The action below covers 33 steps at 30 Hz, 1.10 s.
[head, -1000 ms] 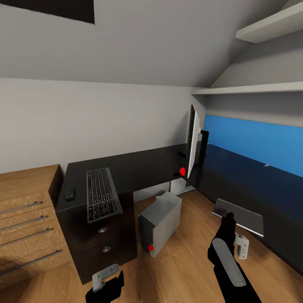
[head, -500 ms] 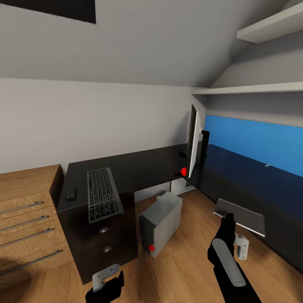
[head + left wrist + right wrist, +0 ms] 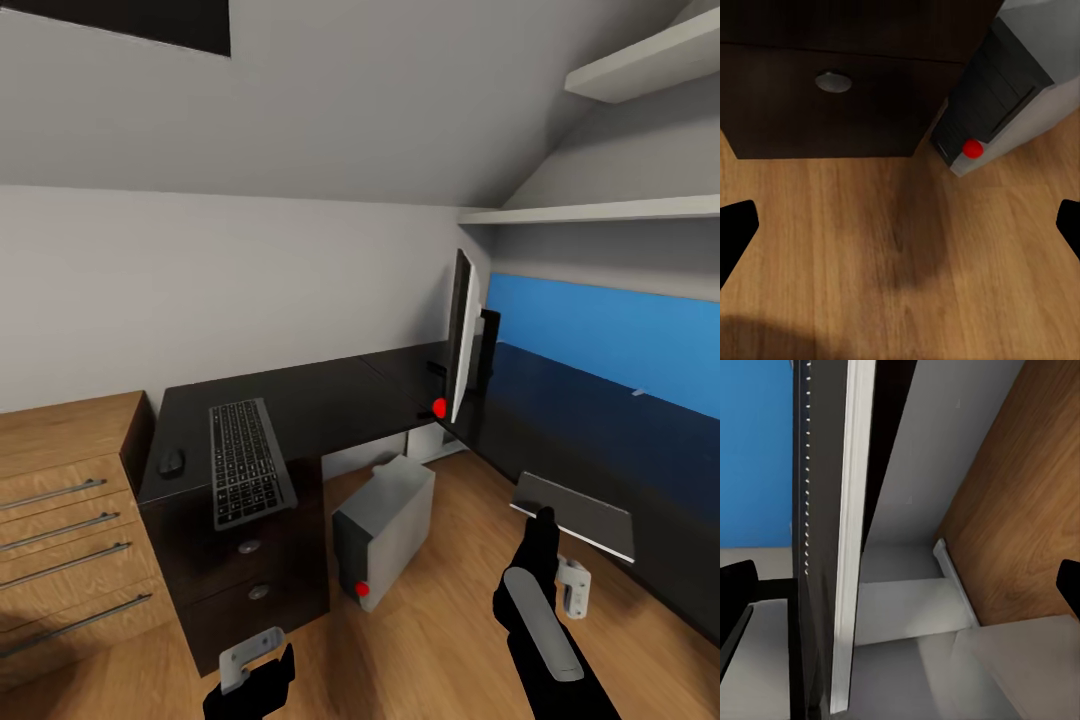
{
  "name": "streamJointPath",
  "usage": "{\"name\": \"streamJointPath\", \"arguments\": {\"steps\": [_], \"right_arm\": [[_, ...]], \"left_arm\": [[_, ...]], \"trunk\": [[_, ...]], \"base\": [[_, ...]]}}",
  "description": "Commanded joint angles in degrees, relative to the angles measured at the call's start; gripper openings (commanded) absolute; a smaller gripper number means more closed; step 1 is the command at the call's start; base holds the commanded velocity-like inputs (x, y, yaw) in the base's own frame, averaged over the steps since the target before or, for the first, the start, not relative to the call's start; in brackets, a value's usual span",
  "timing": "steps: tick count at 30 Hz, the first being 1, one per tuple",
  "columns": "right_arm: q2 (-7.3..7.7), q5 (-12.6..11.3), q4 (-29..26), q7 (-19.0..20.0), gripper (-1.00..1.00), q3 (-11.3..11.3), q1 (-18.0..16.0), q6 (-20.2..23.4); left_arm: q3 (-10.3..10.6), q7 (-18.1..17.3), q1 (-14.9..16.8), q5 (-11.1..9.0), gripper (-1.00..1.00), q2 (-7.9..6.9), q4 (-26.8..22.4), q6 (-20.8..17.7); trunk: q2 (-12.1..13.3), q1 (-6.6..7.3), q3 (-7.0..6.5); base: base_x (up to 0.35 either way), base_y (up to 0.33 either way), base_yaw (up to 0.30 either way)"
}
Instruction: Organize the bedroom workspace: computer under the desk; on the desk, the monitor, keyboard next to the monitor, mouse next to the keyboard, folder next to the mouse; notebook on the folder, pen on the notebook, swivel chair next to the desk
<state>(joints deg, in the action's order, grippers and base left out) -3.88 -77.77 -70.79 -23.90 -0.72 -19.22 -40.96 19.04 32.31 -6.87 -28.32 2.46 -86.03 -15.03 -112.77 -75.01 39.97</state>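
My right hand (image 3: 570, 570) is open by the notebook (image 3: 572, 516) near the right counter (image 3: 600, 450), left hand (image 3: 250, 668) spread low by the computer (image 3: 385, 528); next I judge it needs setting on the folder, unseen.

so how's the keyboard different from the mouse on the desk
The keyboard is long and flat, with rows of black keys in a grey frame; the mouse is a small, rounded black lump. The keyboard's near end reaches the edge of the desk, while the mouse sits further back, beside it. Both rest on the glossy black top.
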Motion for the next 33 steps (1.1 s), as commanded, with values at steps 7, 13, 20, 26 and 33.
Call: {"name": "streamJointPath", "arguments": {"steps": [7, 13, 20, 26, 33], "right_arm": [[0.01, -0.10, -0.05, -0.19, 1.00, -0.07, -0.03, -0.26], [0.01, -0.15, -0.09, -0.18, 1.00, -0.12, -0.03, -0.26], [0.01, -0.13, -0.09, -0.18, 1.00, -0.16, -0.03, -0.26], [0.01, -0.11, -0.13, -0.18, 1.00, -0.16, -0.03, -0.26], [0.01, -0.10, -0.14, -0.18, 1.00, -0.16, -0.03, -0.26]], "left_arm": [[0.03, 0.38, 0.01, -0.33, 1.00, 0.00, -0.10, -0.17], [0.03, 0.31, 0.01, -0.33, 1.00, 0.00, -0.10, -0.22], [0.03, 0.30, 0.01, -0.33, 1.00, 0.02, -0.10, -0.26], [0.03, 0.30, 0.01, -0.33, 1.00, 0.03, -0.10, -0.26], [0.03, 0.33, 0.01, -0.33, 1.00, 0.00, -0.10, -0.19]], "trunk": [[-0.03, 0.00, 0.05], [-0.03, 0.00, 0.05], [1.18, 0.66, -0.49], [1.98, 1.10, -0.85], [1.98, 1.10, -0.85]], "base": [[0.019, 0.179, 0.000], [0.017, 0.054, 0.000], [0.001, 0.003, 0.000], [0.000, 0.000, 0.000], [0.080, 0.030, 0.000]]}}
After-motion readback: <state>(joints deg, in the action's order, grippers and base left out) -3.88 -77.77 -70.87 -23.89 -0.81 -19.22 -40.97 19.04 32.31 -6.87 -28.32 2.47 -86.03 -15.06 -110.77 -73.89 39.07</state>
